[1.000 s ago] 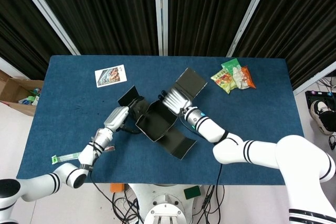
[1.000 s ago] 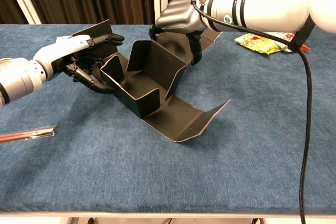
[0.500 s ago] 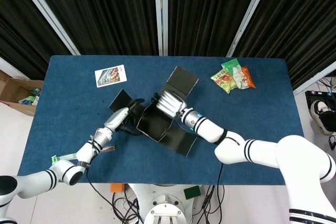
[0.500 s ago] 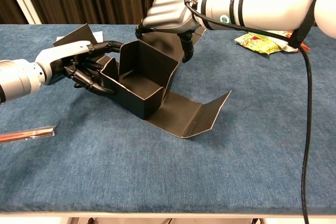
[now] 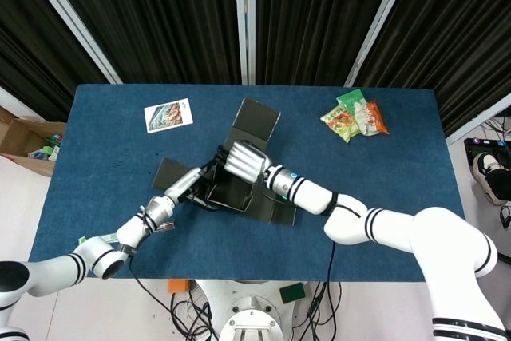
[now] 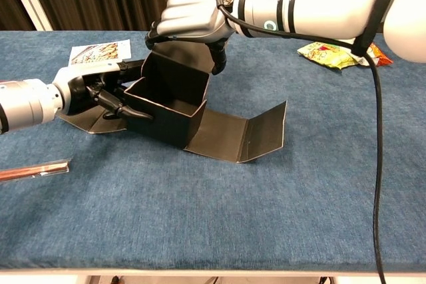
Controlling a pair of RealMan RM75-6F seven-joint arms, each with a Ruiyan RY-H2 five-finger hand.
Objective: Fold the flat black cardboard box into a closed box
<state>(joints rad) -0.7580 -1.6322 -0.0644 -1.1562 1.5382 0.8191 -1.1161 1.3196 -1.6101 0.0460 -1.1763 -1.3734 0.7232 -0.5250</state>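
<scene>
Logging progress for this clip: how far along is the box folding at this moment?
Partway. Done: the black cardboard box already has upright walls around an open tray. In hand: the left hand grips its left wall while the right hand holds the back wall's top edge. Left: the side flaps are unfolded on the table, and the top is open.

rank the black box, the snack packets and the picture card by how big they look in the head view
1. black box, clearly the largest.
2. snack packets, taken as a bunch.
3. picture card, a bit smaller than the bunch, though the gap is slight.
</scene>
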